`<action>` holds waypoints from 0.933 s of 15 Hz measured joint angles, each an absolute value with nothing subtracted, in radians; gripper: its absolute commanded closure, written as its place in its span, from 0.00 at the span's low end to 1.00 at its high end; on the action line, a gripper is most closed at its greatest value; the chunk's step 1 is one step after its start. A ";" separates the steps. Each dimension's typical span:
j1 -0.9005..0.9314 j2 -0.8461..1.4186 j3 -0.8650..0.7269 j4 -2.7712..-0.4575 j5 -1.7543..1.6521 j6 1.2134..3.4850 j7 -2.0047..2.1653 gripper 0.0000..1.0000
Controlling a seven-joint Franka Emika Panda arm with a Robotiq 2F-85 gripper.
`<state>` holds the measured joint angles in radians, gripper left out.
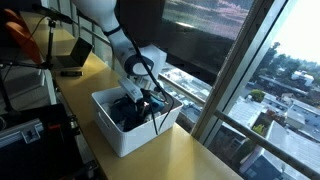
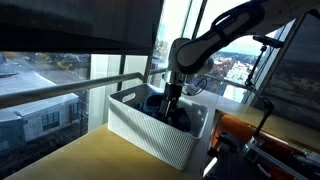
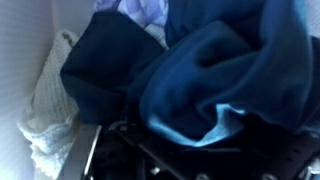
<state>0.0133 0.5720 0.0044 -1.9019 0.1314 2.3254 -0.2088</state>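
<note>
Tan tabletop (image 1: 195, 152) beside tall windows (image 1: 215, 45). A white bin (image 1: 112, 128) on it holds dark blue clothes (image 3: 200, 75) and a white knit (image 3: 45, 130); the hand (image 1: 150, 99), spread wide, grips nothing.

Both exterior views look along the tabletop (image 1: 205, 150) at the white bin (image 1: 120, 135), from opposite sides of the fingers (image 2: 172, 103). The wrist view looks closely down on the blue cloth (image 3: 220, 70) beneath them.

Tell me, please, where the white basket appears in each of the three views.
In an exterior view: the white basket stands at centre, on the yellow counter.
In an exterior view: lower centre, its ribbed wall facing the camera.
Wrist view: only its pale inner wall shows, along the left edge.
Shared landmark: the dark blue cloth lying inside it, seen in all three.
</note>
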 measured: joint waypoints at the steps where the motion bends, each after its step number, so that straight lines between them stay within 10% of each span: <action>1: 0.009 0.595 0.008 -1.887 0.131 2.309 -0.203 0.34; 10: -0.059 0.594 0.039 -1.832 0.165 2.197 -0.210 0.99; 14: -0.065 0.421 0.076 -1.885 0.191 2.157 -0.241 0.99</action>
